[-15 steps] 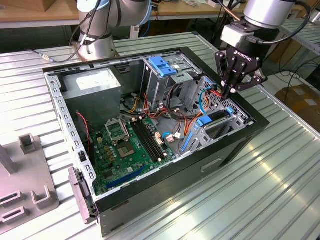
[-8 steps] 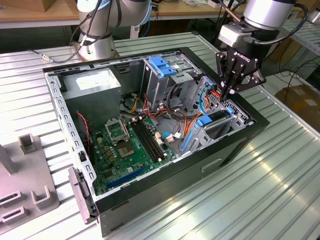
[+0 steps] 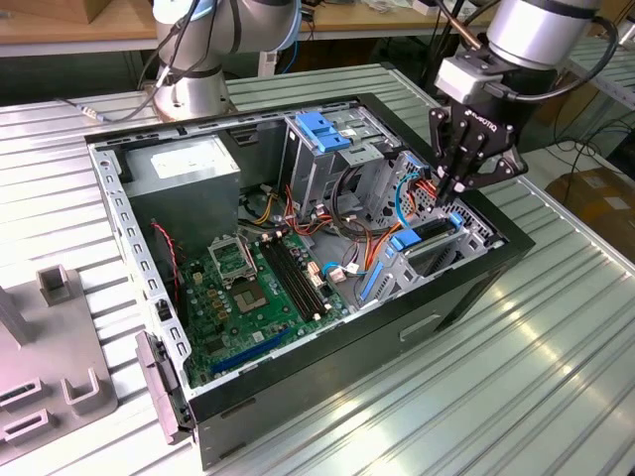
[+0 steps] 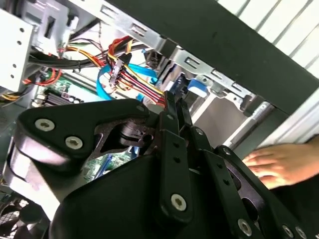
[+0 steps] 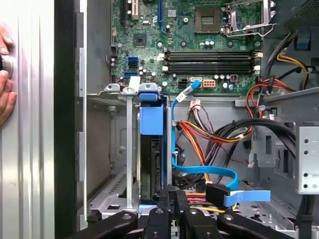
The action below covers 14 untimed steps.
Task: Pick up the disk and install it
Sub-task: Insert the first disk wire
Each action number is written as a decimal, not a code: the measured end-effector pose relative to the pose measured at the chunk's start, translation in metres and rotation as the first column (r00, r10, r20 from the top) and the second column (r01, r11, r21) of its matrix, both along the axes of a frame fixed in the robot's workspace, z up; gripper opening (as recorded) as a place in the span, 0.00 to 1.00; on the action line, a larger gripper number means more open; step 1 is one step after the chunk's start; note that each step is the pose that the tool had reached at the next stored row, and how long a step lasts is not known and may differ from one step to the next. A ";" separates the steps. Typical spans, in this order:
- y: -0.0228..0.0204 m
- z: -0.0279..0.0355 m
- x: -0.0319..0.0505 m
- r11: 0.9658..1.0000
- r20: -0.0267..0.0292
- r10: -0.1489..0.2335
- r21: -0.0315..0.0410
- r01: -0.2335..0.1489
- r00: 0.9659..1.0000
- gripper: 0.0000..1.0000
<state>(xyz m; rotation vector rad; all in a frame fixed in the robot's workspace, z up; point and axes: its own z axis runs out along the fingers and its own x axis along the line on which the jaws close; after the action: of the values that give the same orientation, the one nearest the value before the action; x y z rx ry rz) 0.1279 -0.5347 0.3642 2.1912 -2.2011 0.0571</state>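
Going from the exterior view's left to its right: a grey fixture block (image 3: 45,367) stood at the edge of the ribbed metal table (image 3: 516,387), then came the open computer case (image 3: 298,268), lying on its side with its inside facing up. Within it, the grey power supply (image 3: 189,169) sat toward the left, the motherboard (image 3: 258,288) in the middle, and a metal drive cage topped by a blue latch (image 3: 325,129) behind it.

Further right, near the case's front wall, the disk (image 3: 432,243) stood on edge in its bay, its blue rail (image 5: 151,117) and dark body visible in the first wrist view. Its long axis ran down into the bay, along the line of the arm's approach. The gripper (image 3: 448,193) hung directly above it with the disk's upper edge just below the fingertips, so the disk lay straight under the jaws rather than off to a side.

The jaws were drawn narrow, the fingers (image 4: 174,124) close together at or on the disk's top edge; whether they actually pinched it I could not tell. The blue data cable (image 5: 209,174) and a bundle of coloured power wires (image 4: 134,74) lay just beside the bay.

At the far side of the case wall, a person's hand (image 4: 279,167) rested on the table.
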 end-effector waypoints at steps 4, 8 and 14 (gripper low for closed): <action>-0.0063 -0.0013 -0.0020 1.000 0.001 0.000 0.003 0.000 1.000 0.16; -0.0097 -0.0033 -0.0039 1.000 0.001 0.002 0.004 -0.002 1.000 0.16; -0.0109 -0.0083 -0.0061 1.000 0.001 0.001 0.004 -0.001 1.000 0.16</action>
<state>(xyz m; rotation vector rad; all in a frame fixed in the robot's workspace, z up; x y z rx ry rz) 0.1218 -0.5456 0.3558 2.1943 -2.2027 0.0536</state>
